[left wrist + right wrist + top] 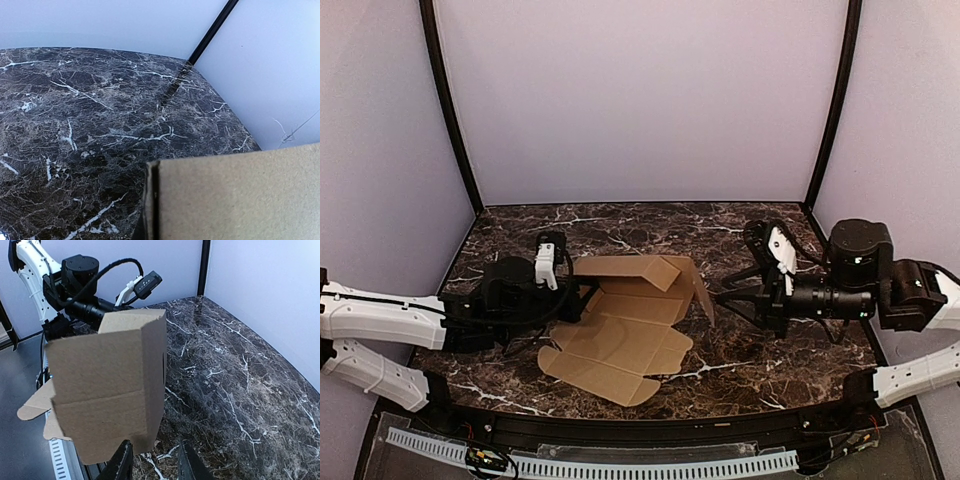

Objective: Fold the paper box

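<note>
The paper box (620, 325) is tan cardboard, partly folded, lying mid-table with its back wall and right flap raised. My left gripper (578, 298) is at the box's left edge. In the left wrist view a cardboard panel (240, 200) fills the lower right and hides the fingers; the gripper is shut on that edge. My right gripper (725, 297) stands just right of the raised flap. In the right wrist view its gripper (155, 462) is open. The flap (107, 385) stands in front, its lower corner by the left finger, not clamped.
Dark marble tabletop (770, 360) enclosed by pale walls, with black posts (450, 110) at the back corners. A black rail with a white cable chain (620, 465) runs along the near edge. The left arm (80, 275) shows behind the box in the right wrist view.
</note>
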You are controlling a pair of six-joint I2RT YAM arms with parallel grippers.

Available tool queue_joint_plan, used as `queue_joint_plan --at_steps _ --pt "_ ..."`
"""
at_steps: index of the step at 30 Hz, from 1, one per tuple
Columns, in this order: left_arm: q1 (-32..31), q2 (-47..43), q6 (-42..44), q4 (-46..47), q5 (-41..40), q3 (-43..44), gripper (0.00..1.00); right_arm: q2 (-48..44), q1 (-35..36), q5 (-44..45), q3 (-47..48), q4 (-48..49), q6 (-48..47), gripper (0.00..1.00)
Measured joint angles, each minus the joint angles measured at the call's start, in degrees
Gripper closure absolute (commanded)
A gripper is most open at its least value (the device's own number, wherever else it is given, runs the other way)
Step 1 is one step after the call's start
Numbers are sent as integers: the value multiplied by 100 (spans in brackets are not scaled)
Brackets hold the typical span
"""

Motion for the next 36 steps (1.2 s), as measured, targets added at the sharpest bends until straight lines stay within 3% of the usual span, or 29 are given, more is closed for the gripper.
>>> queue_joint_plan --at_steps 7,19,28,36 --pt "39 -96 260 96 367 -7 99 446 -105 -555 168 -90 -192 62" --pt "57 -81 461 107 713 -7 99 1073 -138 -1517 446 -81 -409 62" --pt "74 48 415 -55 577 13 99 1521 -138 -1491 584 -33 -448 55" --pt "101 367 120 -433 188 245 99 1976 -92 -841 590 179 -273 48"
